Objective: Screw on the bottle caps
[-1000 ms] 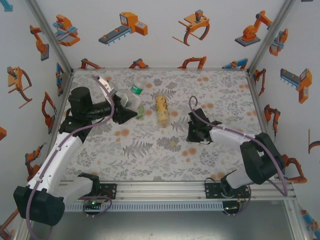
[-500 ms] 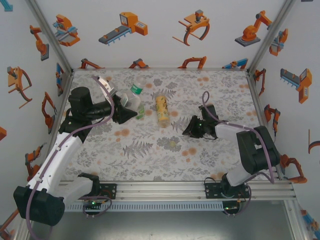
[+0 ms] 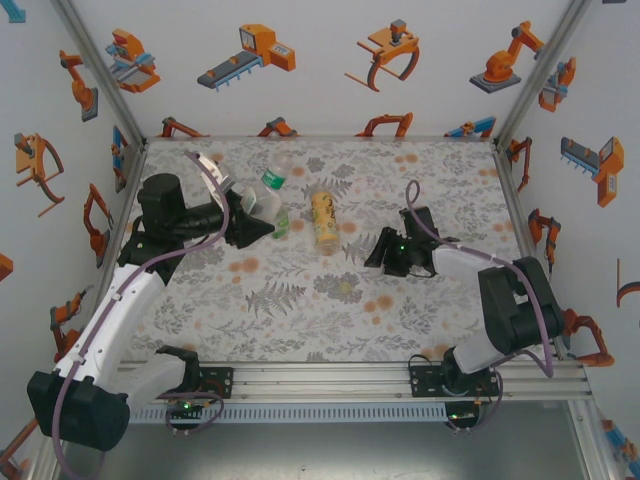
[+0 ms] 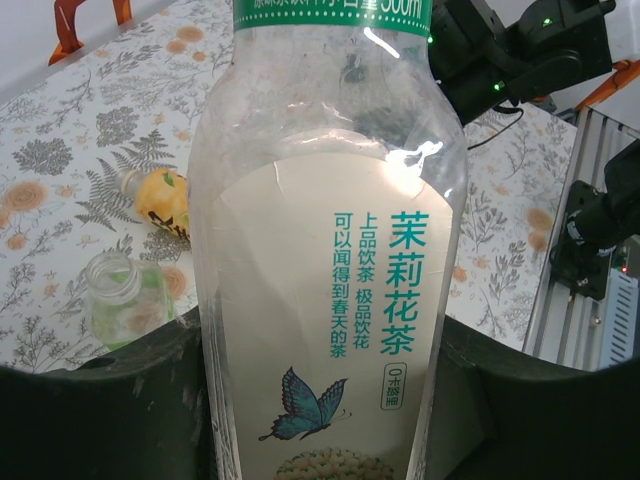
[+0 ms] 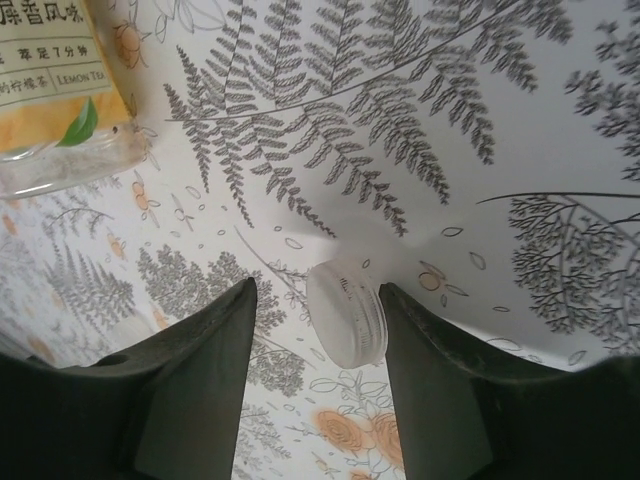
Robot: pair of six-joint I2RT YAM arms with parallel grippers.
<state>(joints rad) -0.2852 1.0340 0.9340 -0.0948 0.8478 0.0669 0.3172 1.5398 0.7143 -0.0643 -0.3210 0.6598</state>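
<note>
Jaws of my left gripper [image 3: 248, 222] are clamped on the clear bottle [image 4: 320, 250] with the white-green label, which fills the space between them. On my right gripper [image 5: 318, 295] the jaws stand apart: the yellow bottle [image 5: 60, 100] lies beyond them to the left, and a small white cap [image 5: 345, 320] sits between them, nearer the right finger.

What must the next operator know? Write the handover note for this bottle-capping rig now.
Left gripper: shut on the clear bottle; its neck is out of frame, so cap state unknown.
Right gripper: open, fingers either side of a white cap lying on the cloth, not clamped.
Yellow bottle lies on its side mid-table; the green-tinted bottle near it has a bare, open neck.
Done: no cap seen screwed on.
Left: grip the cap, screw it on, then likely the other bottles.
</note>
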